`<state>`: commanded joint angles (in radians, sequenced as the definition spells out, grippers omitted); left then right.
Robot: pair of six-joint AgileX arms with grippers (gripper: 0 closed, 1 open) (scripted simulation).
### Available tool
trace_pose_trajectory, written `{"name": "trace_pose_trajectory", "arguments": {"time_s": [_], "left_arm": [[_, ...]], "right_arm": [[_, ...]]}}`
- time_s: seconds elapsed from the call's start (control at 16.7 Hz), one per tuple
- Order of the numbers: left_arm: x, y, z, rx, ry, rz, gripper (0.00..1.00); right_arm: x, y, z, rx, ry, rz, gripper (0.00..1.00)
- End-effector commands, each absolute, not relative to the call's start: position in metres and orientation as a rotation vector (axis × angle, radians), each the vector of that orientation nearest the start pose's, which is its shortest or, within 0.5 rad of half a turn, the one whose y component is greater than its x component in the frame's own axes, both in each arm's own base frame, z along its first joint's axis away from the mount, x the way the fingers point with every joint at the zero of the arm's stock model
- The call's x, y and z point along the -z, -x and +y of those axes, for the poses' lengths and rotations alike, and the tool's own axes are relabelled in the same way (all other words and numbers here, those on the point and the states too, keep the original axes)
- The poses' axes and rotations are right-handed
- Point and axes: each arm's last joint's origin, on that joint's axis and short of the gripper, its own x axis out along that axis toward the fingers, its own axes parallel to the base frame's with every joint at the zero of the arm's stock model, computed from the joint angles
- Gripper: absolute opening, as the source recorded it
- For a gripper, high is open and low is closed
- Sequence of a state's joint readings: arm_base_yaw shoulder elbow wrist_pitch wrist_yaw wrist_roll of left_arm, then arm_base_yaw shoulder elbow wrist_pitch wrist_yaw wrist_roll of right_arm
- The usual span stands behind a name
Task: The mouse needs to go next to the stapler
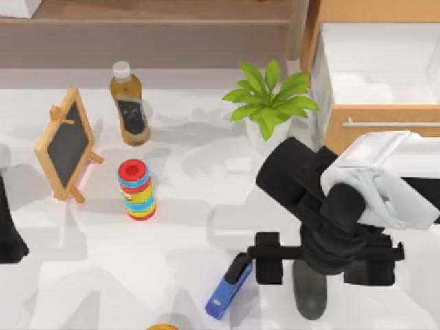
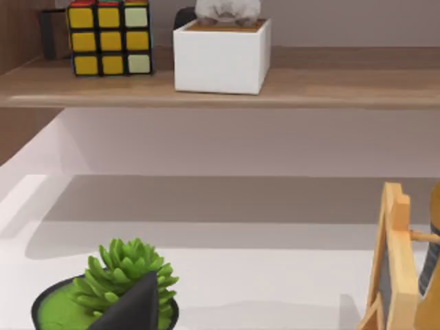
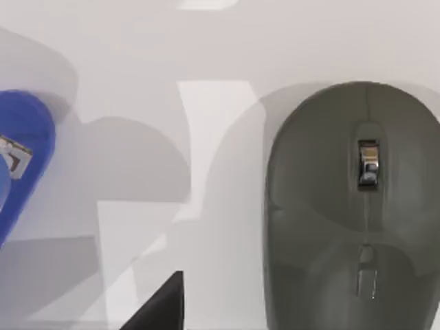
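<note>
The right gripper (image 1: 313, 265) hangs low over the table (image 1: 103, 275), its fingers spread wide apart, one on each side of the mouse (image 1: 311, 295) and gripping nothing that can be seen. The mouse lies on the table between and just below them, just to the right of the stapler (image 1: 229, 285) with a strip of bare table between the two. In the right wrist view the mouse (image 3: 354, 220) is close below the camera, the stapler's blue end (image 3: 24, 161) cut off at the edge. The arm hides the mouse's upper part from above. Far left of the stapler, the left arm (image 1: 8, 227) sits parked at the table's edge; whether its fingers are apart or together cannot be told.
</note>
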<state>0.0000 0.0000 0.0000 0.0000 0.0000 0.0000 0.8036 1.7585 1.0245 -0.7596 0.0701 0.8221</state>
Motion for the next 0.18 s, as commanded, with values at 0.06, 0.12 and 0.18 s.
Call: {"name": "trace_pose_trajectory", "arguments": {"time_s": [0.06, 0.12, 0.18], "left_arm": [[-0.16, -0.1057, -0.0012, 0.0, 0.0, 0.0, 1.0], [-0.16, -0.1057, -0.0012, 0.0, 0.0, 0.0, 1.0], [-0.16, -0.1057, -0.0012, 0.0, 0.0, 0.0, 1.0]], "right_arm": [[-0.1408, -0.212, 0.2189, 0.007, -0.02, 1.467, 1.0], [-0.1408, -0.212, 0.2189, 0.007, -0.02, 1.467, 1.0], [-0.1408, -0.212, 0.2189, 0.007, -0.02, 1.467, 1.0]]}}
